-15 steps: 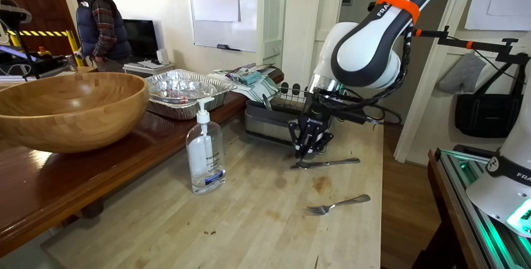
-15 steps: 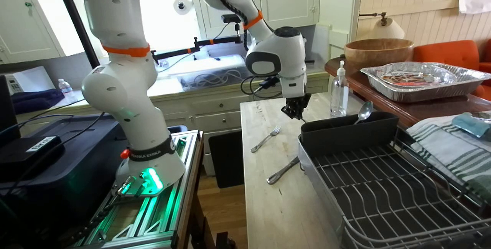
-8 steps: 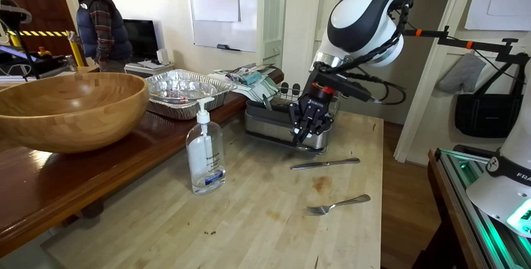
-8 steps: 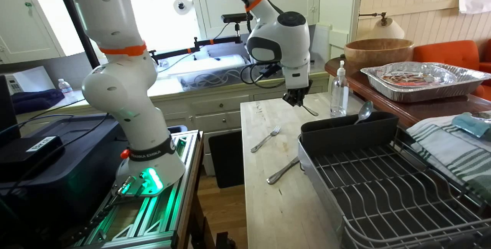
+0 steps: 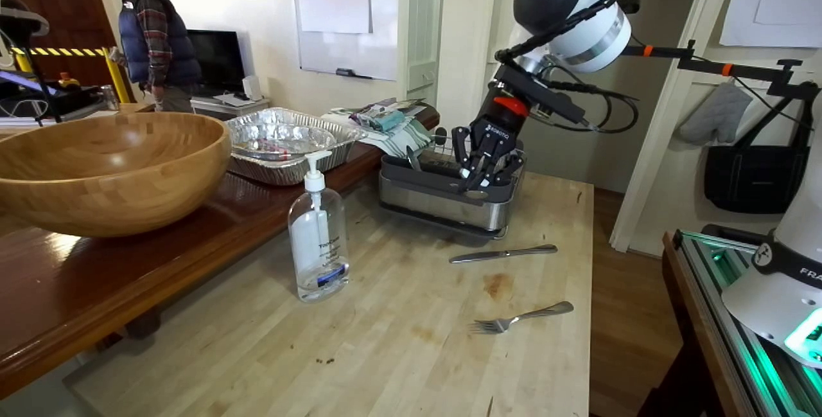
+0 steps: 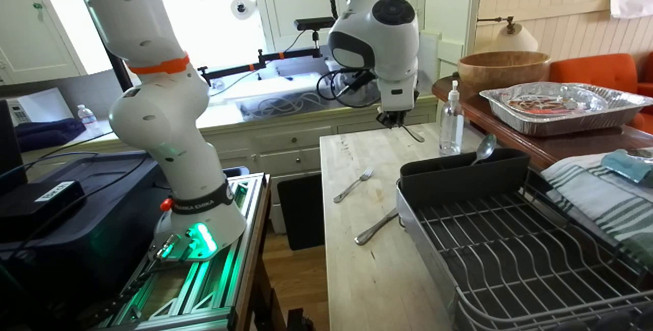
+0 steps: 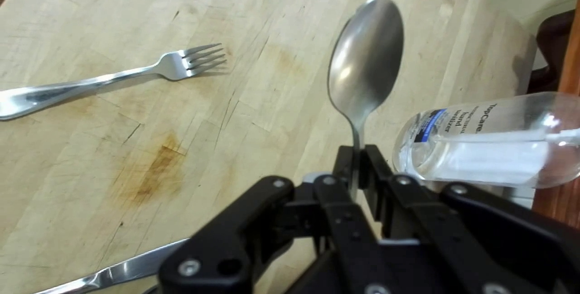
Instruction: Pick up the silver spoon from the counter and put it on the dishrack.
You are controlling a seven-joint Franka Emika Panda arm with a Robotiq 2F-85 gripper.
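Silver spoon [image 7: 367,58] held between the jaws, bowl foremost, above the counter [image 7: 253,8].
The gripper [image 7: 359,158] pinches the handle just behind the neck; in the wrist view the long axis runs out through the jaws, bowl pointing ahead of them and leaning slightly right, the handle's far end hidden. Right of the jaws, a bottle [image 7: 494,149] reads "TopCare" and "hand sanitizer"; in an exterior view "ROBOTIQ" shows above the jaws, with the dishrack [image 5: 437,204] behind them.
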